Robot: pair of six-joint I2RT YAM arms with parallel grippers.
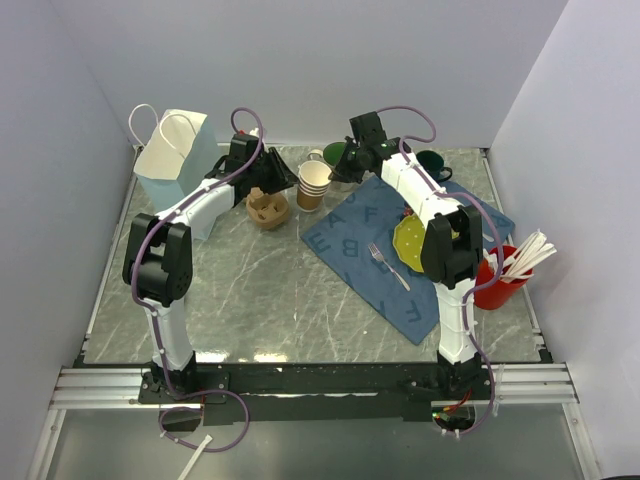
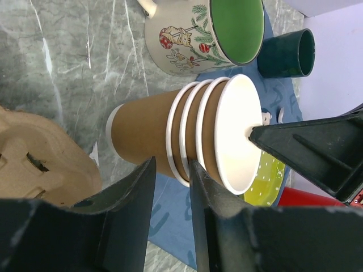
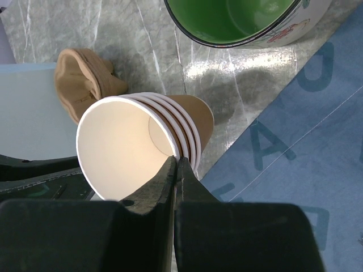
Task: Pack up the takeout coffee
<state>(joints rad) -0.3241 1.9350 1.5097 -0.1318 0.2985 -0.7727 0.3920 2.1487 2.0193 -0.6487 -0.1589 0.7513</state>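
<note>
The lidded takeout coffee is out of view. A stack of lidless brown paper cups point(image 1: 313, 184) stands at mid-back; it also shows in the left wrist view point(image 2: 187, 136) and the right wrist view point(image 3: 130, 147). My right gripper point(image 1: 342, 170) point(image 3: 176, 161) is shut on the top cup's rim, one finger inside and one outside. My left gripper point(image 1: 278, 180) point(image 2: 171, 164) is open with a narrow gap, its fingertips right by the lower cups' rims. I cannot tell if they touch.
A pale paper bag point(image 1: 175, 165) stands back left. A pulp cup carrier point(image 1: 268, 208) sits left of the stack. A decorated green mug point(image 1: 335, 153), a dark green mug point(image 1: 432, 163), a blue mat point(image 1: 350, 250) with plate point(image 1: 410, 240) and fork point(image 1: 388, 265), and a red cup point(image 1: 497, 285) lie to the right.
</note>
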